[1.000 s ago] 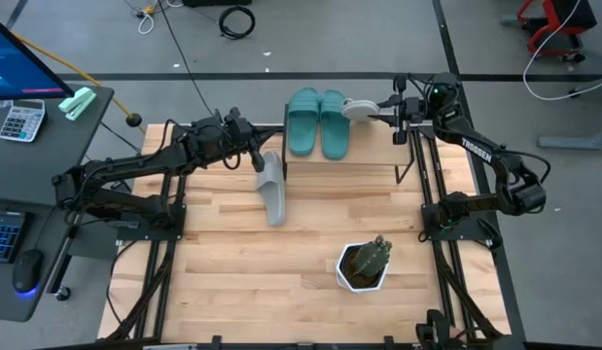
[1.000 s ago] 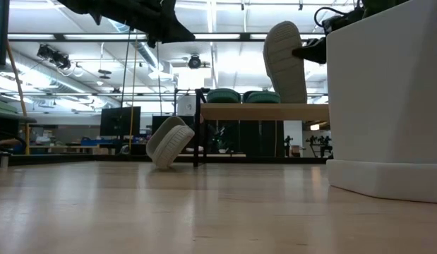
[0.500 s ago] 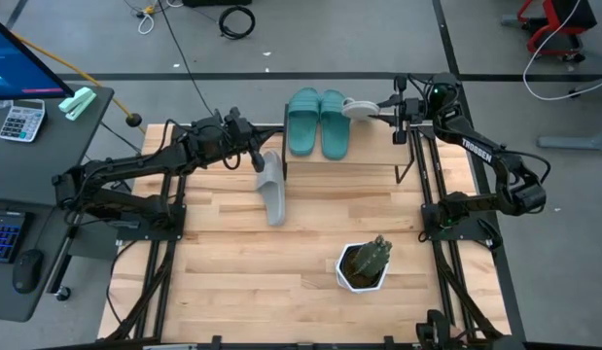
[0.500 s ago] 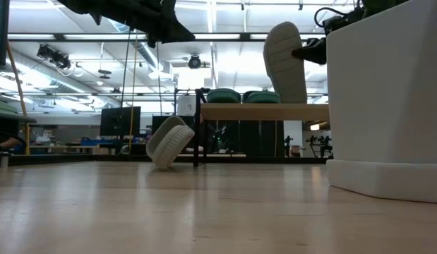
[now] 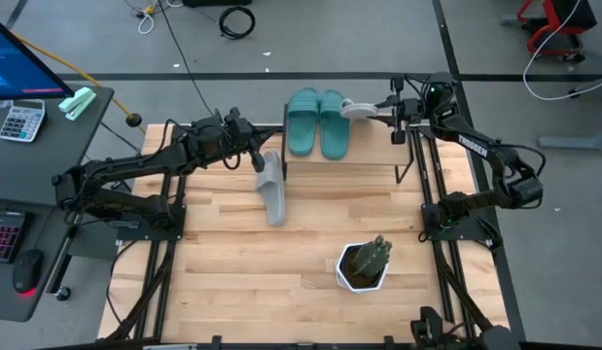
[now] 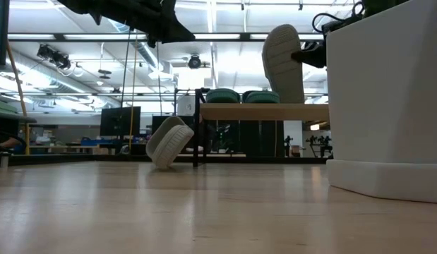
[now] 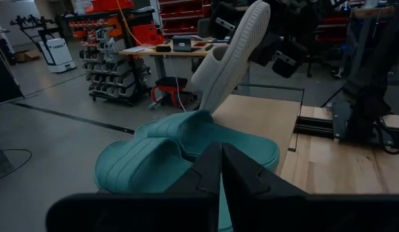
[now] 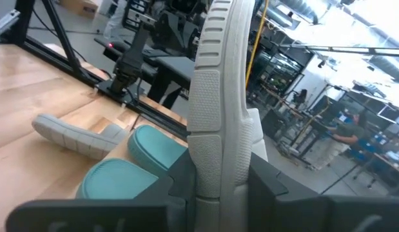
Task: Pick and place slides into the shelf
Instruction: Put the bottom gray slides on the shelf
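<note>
My right gripper (image 5: 386, 109) pinches one grey slide (image 5: 357, 108) on edge above the shelf (image 5: 369, 160), just beside the two teal slides (image 5: 318, 122) on it. My left gripper (image 5: 254, 156), pressed together, hangs over the second grey slide (image 5: 271, 185) leaning against the shelf's left end, lengthwise along the table.

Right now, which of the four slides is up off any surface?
The light grey slide clamped in the right gripper, held on edge above the shelf. The two teal slides lie on the shelf top; the other grey slide leans on the table.
</note>
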`<state>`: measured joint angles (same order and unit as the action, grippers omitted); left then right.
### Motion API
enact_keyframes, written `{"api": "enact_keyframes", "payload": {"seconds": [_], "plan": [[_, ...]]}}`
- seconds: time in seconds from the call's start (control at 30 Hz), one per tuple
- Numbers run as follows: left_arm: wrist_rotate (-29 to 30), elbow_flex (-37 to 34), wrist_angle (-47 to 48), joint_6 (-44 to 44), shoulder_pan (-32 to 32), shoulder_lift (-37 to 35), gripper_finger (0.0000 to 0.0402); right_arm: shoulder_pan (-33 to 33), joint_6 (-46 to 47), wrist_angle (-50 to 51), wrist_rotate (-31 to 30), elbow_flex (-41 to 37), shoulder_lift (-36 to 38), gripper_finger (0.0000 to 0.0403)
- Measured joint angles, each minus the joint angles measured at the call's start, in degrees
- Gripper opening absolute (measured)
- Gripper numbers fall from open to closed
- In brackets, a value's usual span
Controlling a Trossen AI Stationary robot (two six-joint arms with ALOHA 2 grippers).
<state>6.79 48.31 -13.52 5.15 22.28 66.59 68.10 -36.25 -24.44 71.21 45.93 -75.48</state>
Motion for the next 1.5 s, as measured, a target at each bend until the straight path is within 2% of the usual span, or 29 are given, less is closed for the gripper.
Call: {"api": "enact_keyframes", "payload": {"seconds": [0.3, 0.47, 0.73, 0.9, 1.03, 1.33, 1.5], "plan": [[0.0, 0.0, 0.0, 0.5, 0.0, 0.0, 0.0005, 0.0, 1.8, 0.9, 1.8, 0.0, -0.1, 0.0085], [0.0, 0.0, 0.0, 0.5, 0.0, 0.0, 0.0020, 0.0, 2.5, 1.9, 1.0, 0.0, -0.1, 0.0086], [0.0, 0.0, 0.0, 0.5, 0.0, 0.0, 0.0007, 0.0, 8.3, 2.3, -1.9, 0.0, -0.1, 0.0232], [0.0, 0.0, 0.0, 0.4, 0.0, 0.0, 0.0011, 0.0, 11.9, 3.4, -2.1, 0.0, -0.1, 0.0277], [0.0, 0.0, 0.0, 0.4, 0.0, 0.0, 0.0024, 0.0, 12.5, 6.9, -1.9, 0.0, -0.1, 0.0289], [0.0, 0.0, 0.0, 0.3, 0.0, 0.0, 0.0005, -1.3, 12.4, 11.4, -2.5, -0.1, 0.3, 0.0286], [0.0, 0.0, 0.0, 0.4, 0.0, 0.0, 0.0017, -1.4, 12.3, 14.2, -3.1, -0.2, 2.7, 0.0286]]}}
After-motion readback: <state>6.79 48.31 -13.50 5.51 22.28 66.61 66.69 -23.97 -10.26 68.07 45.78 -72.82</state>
